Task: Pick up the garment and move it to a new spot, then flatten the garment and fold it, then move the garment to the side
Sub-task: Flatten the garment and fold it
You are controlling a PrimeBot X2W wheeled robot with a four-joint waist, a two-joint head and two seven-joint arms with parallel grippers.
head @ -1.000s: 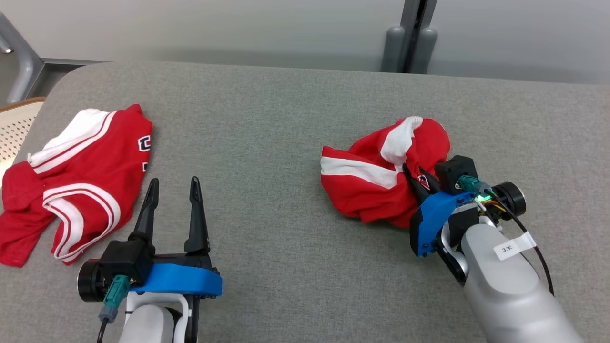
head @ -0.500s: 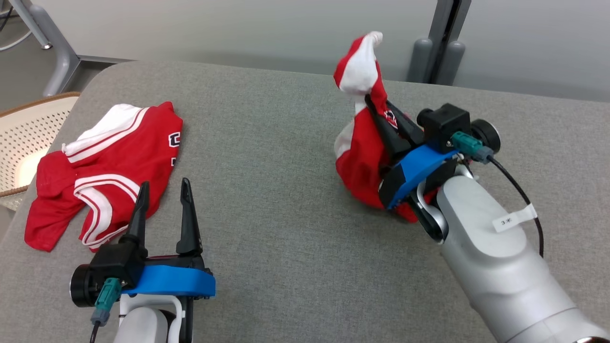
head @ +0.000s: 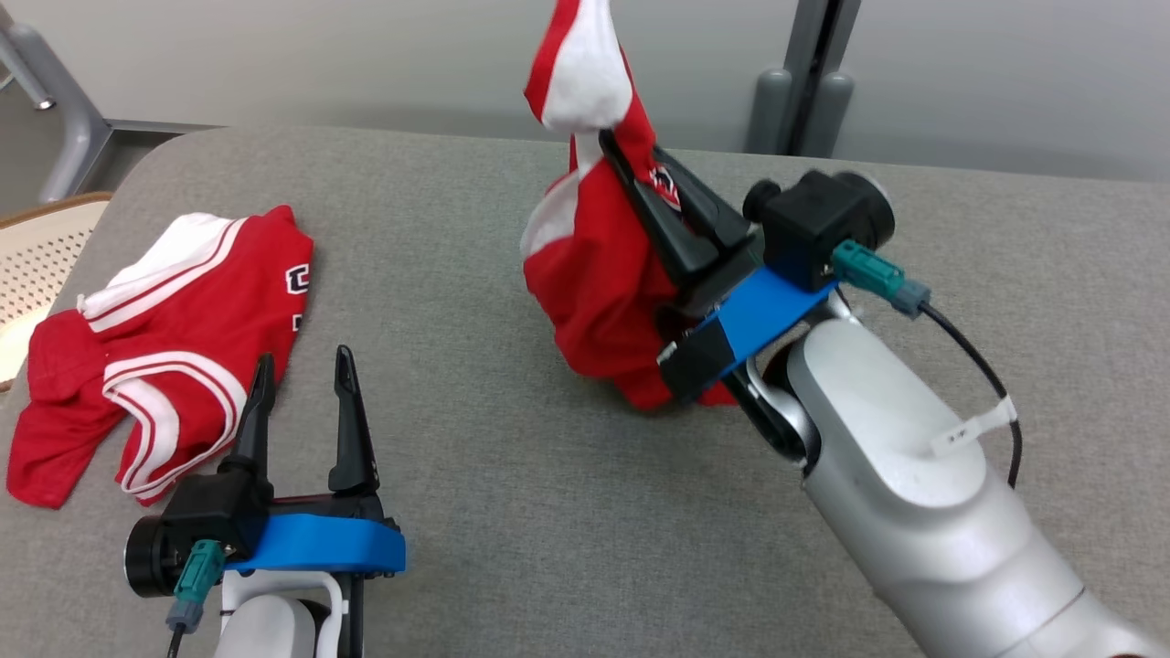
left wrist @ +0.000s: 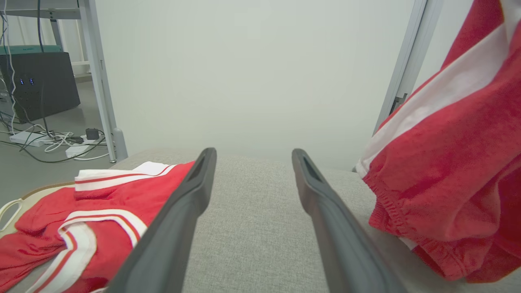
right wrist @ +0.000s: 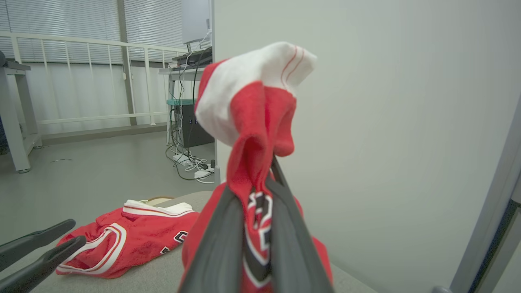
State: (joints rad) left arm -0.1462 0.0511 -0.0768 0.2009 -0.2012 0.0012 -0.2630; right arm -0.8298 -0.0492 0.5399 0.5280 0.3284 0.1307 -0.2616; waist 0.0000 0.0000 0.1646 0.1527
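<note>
Red-and-white garment [head: 585,283] hung bunched from the right end effector [head: 631,155], which was clamped on it over the counter [head: 512,512]; the left end effector [head: 303,358] stood spread, empty.

I count two red-and-white garments: the raised garment [head: 585,283] pinched in my right jaws, and a second garment [head: 174,347] lying on the one grey worktop [head: 512,512]. I have two sets of jaws, left jaws and right jaws, each with two dark fingers [head: 347,420], four fingers in all. Each wrist carries one blue bracket [head: 320,544] and one teal plug [head: 196,571], so two of each. One white tag [head: 973,425] hangs on my right cable. One pale perforated basket [head: 37,265] sits beside the worktop's left end.
</note>
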